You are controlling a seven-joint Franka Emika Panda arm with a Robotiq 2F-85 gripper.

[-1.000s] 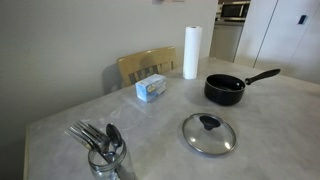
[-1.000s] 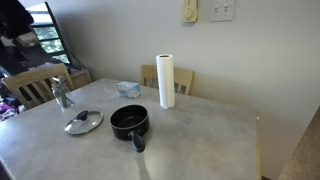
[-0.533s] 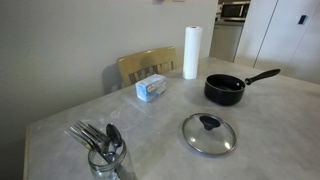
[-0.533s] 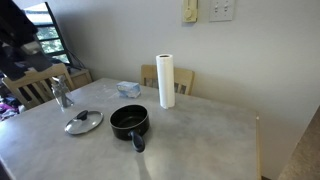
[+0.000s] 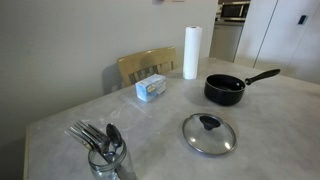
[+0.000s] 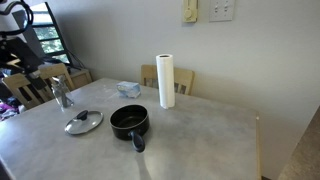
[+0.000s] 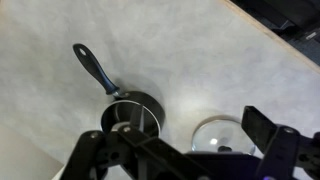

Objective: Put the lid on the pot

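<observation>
The pot (image 5: 225, 89) is a small black saucepan with a long straight handle, standing empty on the table; it also shows in the other exterior view (image 6: 129, 122) and in the wrist view (image 7: 132, 115). The lid (image 5: 208, 133), clear glass with a metal rim and black knob, lies flat on the table beside the pot, apart from it, in both exterior views (image 6: 84, 122). In the wrist view the lid (image 7: 220, 135) is partly hidden by my gripper (image 7: 170, 138). The gripper is open and empty, high above both.
A white paper towel roll (image 5: 191, 52) stands behind the pot. A small blue-and-white box (image 5: 152, 88) lies near the back edge. A glass holding cutlery (image 5: 105, 150) stands at a table corner. A wooden chair (image 5: 145, 65) is at the far side.
The arm at the upper left of an exterior view has shifted a little. Pot and lid have not moved.
</observation>
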